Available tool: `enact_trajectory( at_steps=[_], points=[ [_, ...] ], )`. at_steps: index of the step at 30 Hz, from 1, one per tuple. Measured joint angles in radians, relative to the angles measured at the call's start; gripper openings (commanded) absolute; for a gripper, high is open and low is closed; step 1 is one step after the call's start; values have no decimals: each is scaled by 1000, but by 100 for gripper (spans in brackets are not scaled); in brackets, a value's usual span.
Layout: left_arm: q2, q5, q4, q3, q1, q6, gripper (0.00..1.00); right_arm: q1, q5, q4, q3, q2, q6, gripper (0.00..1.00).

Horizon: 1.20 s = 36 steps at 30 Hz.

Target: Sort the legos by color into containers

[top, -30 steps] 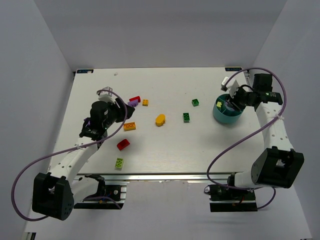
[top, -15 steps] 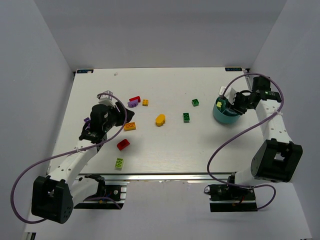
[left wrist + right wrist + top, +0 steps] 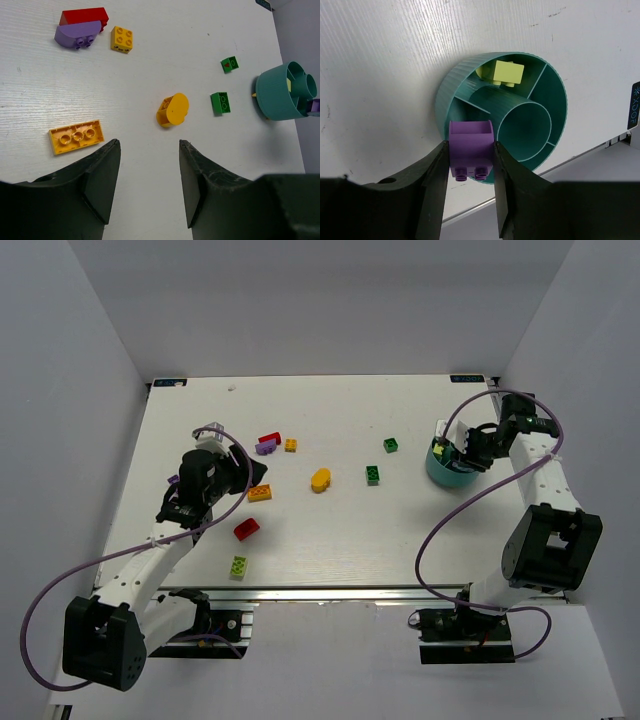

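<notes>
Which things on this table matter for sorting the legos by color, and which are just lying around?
Job: teal bowl, purple brick held in right tool, pale yellow brick in the bowl, and loose ones such as orange flat brick, yellow oval piece, near red brick, lime brick.
Not the job: purple cable, blue corner tag.

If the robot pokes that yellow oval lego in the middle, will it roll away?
Probably not far. The yellow oval lego has rounded ends but flat faces, so it would likely slide or rock. It looks like hard, shiny plastic, so probably stiff, light and a bit slippery to pinch.
</notes>
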Motion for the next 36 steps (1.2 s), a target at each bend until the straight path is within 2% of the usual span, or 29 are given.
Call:
enact_trajectory(
  at_steps=[1, 4, 8, 13, 17, 19, 20, 21, 22, 23, 25, 26, 28, 29, 30, 32, 34, 36],
  points=[
    [0, 0, 0, 0, 0, 0, 60, 0, 5, 0, 0, 0, -6, 10],
    [0, 0, -3, 0, 0, 2, 60, 0, 20, 5, 0, 0, -19, 41],
    [0, -1, -14, 0, 0, 6, 61, 0, 37, 8, 0, 0, -27, 61],
    [0, -8, -32, 0, 2, 8, 63, 0, 38, 6, 0, 0, -33, 61],
    [0, -21, -56, 2, 4, 6, 62, 0, 23, -15, 35, 6, -12, 55],
    [0, -37, -83, 6, 5, -2, 49, 0, -4, -24, 84, 13, 22, 51],
    [0, -51, -103, 11, 5, -9, 39, 0, -27, -24, 111, 14, 56, 47],
    [0, -68, -128, 19, 6, -20, 18, 0, -59, -20, 140, 14, 99, 44],
    [1, -84, -149, 25, 6, -37, 9, 0, -97, -11, 164, 14, 144, 40],
    [1, -106, -175, 34, 9, -46, 3, 0, -149, 5, 182, 11, 203, 34],
    [3, -150, -230, 51, 17, -72, 0, 7, -250, 73, 168, -13, 328, 31],
    [6, -169, -257, 58, 21, -85, 3, 13, -301, 117, 137, -35, 403, 34],
    [14, -211, -333, 70, 38, -133, 33, 75, -384, 205, 40, -93, 562, 49],
    [20, -226, -368, 73, 45, -154, 52, 177, -394, 249, -28, -117, 609, 56],
    [40, -237, -434, 91, 53, -195, 62, 304, -378, 300, -99, -126, 667, 64],
    [108, -243, -544, 124, 62, -245, 74, 511, -336, 363, -177, -85, 825, 73],
    [186, -224, -612, 125, 63, -251, 77, 537, -317, 402, -167, -37, 905, 81],
    [279, -211, -648, 150, 64, -197, 77, 536, -306, 409, -128, 26, 943, 82]
  ],
)
